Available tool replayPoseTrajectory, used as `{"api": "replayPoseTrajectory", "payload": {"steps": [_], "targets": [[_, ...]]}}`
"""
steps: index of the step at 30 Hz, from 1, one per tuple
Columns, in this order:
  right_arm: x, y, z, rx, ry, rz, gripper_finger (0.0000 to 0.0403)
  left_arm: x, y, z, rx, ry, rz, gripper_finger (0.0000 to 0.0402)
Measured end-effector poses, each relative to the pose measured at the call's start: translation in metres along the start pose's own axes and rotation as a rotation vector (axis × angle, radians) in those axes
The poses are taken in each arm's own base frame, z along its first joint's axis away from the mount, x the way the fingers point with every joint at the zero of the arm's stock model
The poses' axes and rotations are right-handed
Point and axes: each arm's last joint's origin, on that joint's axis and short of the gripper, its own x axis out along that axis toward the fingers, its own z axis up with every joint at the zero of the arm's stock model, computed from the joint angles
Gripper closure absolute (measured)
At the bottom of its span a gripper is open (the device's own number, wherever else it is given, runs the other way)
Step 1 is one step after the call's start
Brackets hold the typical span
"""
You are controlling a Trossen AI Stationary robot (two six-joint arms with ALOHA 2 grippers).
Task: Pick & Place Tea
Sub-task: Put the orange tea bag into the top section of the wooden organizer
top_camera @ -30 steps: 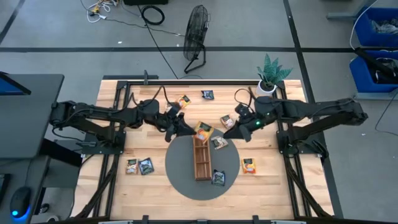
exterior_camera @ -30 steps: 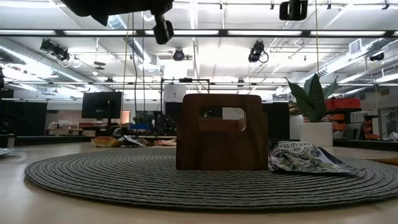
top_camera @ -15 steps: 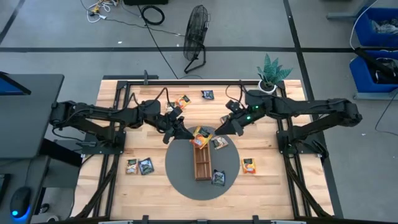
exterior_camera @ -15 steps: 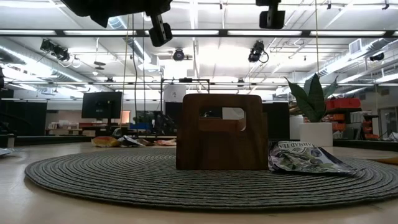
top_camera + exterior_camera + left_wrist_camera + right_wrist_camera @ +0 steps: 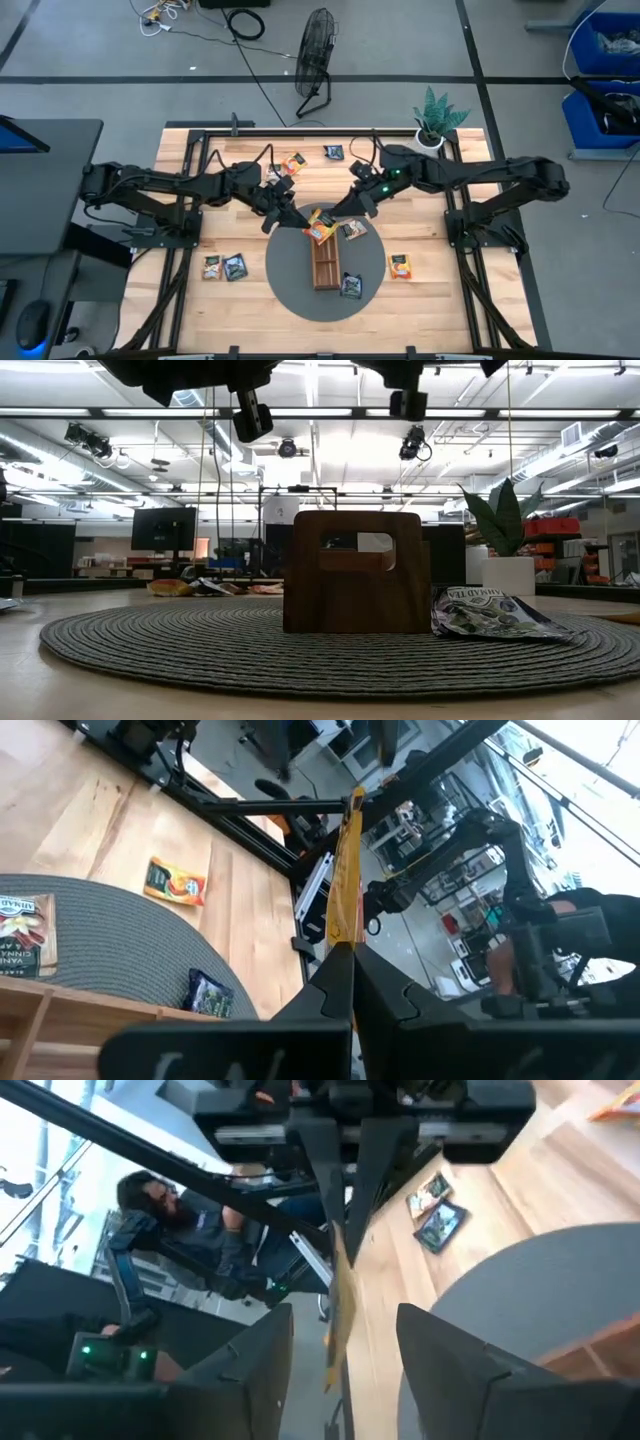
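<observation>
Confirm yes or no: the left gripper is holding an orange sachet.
Yes. The left gripper is shut on the edge of an orange sachet.

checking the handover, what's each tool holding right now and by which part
The left tool pinches an orange tea sachet by its edge, above the wooden tray's end. The right tool is open around the sachet's opposite edge, holding nothing.

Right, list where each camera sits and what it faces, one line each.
High: above the table, looking straight down; both arms, left gripper and right gripper meeting above the tray.
Low: at tabletop level, facing the tray's end across the mat; arm parts at the top.
Left wrist: on the left arm, looking past its shut fingers pinching an orange sachet edge-on.
Right wrist: on the right arm, looking past its open fingers flanking that sachet.
Shared: both wrist views show the same sachet.
</observation>
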Motion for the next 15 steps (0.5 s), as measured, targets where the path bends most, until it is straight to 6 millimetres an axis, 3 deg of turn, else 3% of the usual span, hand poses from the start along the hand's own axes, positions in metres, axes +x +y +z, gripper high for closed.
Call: {"api": "replayPoseTrajectory", "payload": {"steps": [8,15], "targets": [[0.018,0.000,0.010,0.008,0.036,0.038,0.0218,0.000,0.000,0.000,0.000,0.001,0.000,0.0401],[0.029,0.005,0.021,-0.009,0.120,-0.012,0.0257,0.000,0.000,0.000,-0.002,0.001,0.000,0.0401]]}}
